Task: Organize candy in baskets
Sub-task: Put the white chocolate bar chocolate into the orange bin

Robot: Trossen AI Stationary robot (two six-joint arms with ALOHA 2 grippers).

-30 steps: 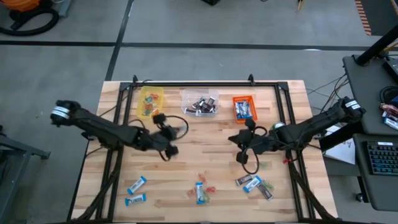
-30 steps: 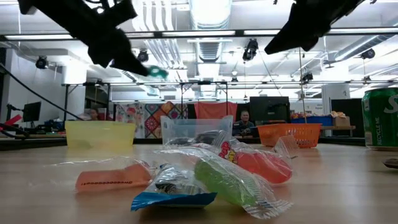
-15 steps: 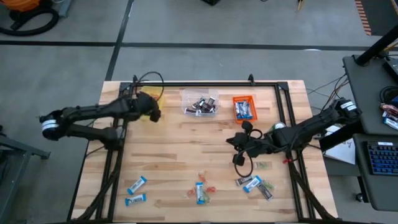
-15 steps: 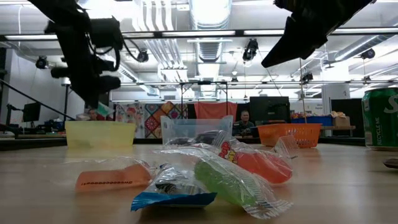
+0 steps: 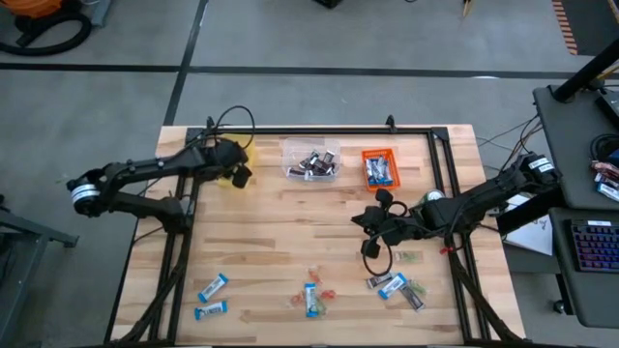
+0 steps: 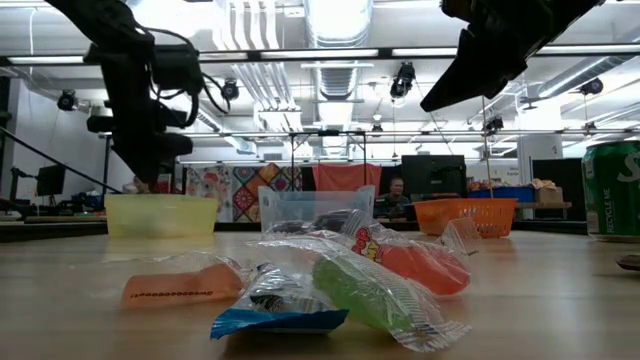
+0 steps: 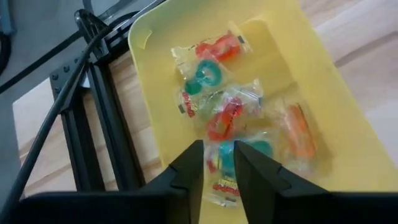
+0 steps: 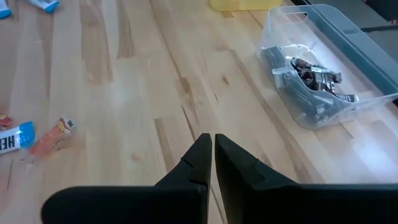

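I've got the left claw (image 7: 217, 163) hanging over the yellow basket (image 7: 323, 93) at about eleven o'clock on the worktop (image 5: 290, 232), its fingers parted a little around a teal wrapped sweet (image 7: 227, 155), though I cannot tell if they grip it. Red, orange and green sweets (image 7: 219, 112) lie inside that basket. My right claw (image 8: 212, 149) is pinched shut and empty, above bare wood toward three o'clock, pointed left, the clear basket (image 8: 323, 68) with its dark wrapped pieces (image 8: 311, 71) off to one side. The orange basket (image 5: 379, 168) at one o'clock holds blue-and-white bars. More candy sits loose near six o'clock: blue bars (image 5: 211, 288) at seven, a cluster (image 5: 397, 286) at five.
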